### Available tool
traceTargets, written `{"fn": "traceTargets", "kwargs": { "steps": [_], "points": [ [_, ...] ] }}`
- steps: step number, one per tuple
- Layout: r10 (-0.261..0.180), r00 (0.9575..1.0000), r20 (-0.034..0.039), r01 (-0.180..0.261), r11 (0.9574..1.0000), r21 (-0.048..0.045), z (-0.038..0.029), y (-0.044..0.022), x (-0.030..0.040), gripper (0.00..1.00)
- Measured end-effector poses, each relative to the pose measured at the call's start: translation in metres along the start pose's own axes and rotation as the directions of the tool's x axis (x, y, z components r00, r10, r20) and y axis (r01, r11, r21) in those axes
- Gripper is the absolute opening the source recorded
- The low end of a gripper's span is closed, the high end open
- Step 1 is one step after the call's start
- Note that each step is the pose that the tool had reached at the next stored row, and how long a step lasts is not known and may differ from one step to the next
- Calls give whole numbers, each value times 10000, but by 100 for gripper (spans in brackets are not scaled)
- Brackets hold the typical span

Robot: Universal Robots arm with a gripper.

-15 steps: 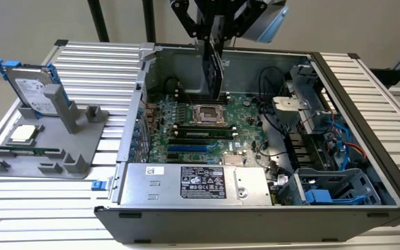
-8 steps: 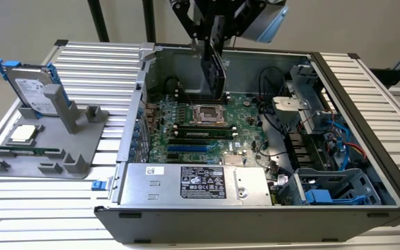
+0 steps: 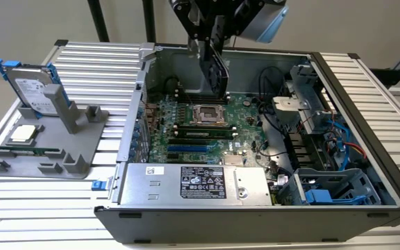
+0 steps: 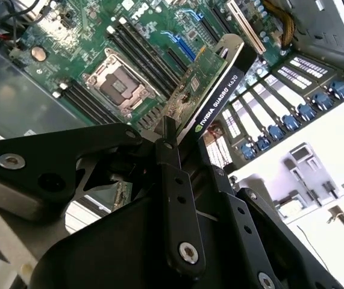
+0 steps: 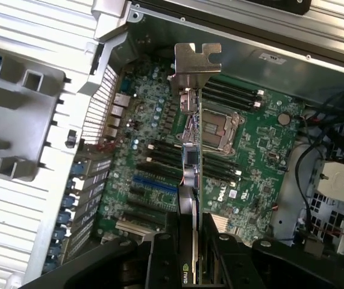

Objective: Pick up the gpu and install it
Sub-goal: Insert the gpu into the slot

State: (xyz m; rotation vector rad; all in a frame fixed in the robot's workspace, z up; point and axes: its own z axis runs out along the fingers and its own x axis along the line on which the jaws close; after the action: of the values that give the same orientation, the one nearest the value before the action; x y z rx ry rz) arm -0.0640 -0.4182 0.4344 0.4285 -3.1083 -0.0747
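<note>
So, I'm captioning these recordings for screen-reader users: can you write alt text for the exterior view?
A robot gripper holds the gpu on edge over the motherboard of an open computer case lying on a slatted table. On the exterior view's left, a grey holder carries a hard drive.

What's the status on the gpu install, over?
Copy: fingers shut on gpu; gpu on edge above motherboard, not seated; expansion slots look unobstructed.
</note>
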Motion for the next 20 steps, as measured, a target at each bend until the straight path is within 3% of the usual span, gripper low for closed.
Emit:
{"fn": "traceTargets", "kwargs": {
  "steps": [9,20],
  "points": [
    [-982,9952,-47,982,9952,-5,0,0,0,0],
    [-2002,9797,-95,2002,9797,-16,0,0,0,0]
  ]
}}
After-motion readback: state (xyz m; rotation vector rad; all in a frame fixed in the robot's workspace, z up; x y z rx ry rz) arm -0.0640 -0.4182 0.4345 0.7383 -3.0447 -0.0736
